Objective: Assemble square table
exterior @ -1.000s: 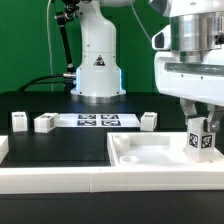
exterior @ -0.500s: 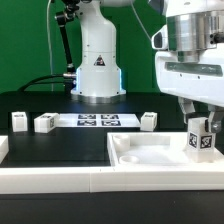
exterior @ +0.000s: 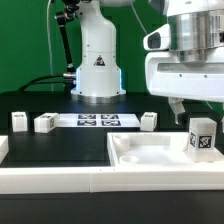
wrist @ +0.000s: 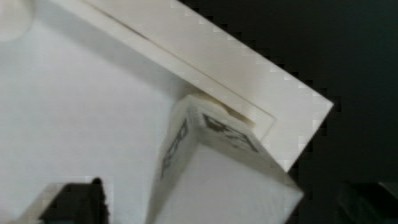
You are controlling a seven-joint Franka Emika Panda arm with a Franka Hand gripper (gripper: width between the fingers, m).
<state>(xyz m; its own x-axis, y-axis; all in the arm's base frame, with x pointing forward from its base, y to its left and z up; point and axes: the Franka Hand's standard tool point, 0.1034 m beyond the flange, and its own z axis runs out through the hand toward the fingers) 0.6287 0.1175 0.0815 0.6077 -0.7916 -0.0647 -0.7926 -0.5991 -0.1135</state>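
Observation:
The white square table top [exterior: 150,157] lies at the front, toward the exterior view's right. One tagged white leg [exterior: 202,137] stands upright in its near right corner. My gripper [exterior: 198,108] hangs just above that leg, open and empty, not touching it. In the wrist view the leg [wrist: 222,160] stands on the table top [wrist: 89,100] near its corner, and my gripper [wrist: 217,205] has a dark finger on each side of the leg, apart from it. Three more legs [exterior: 18,121] [exterior: 44,123] [exterior: 148,120] lie on the black surface behind.
The marker board [exterior: 97,120] lies flat between the loose legs. The robot base [exterior: 98,60] stands behind it. A long white rail [exterior: 50,182] edges the front of the black work surface.
My gripper has let go of the leg in the table top's corner. The leg stays upright where it was.

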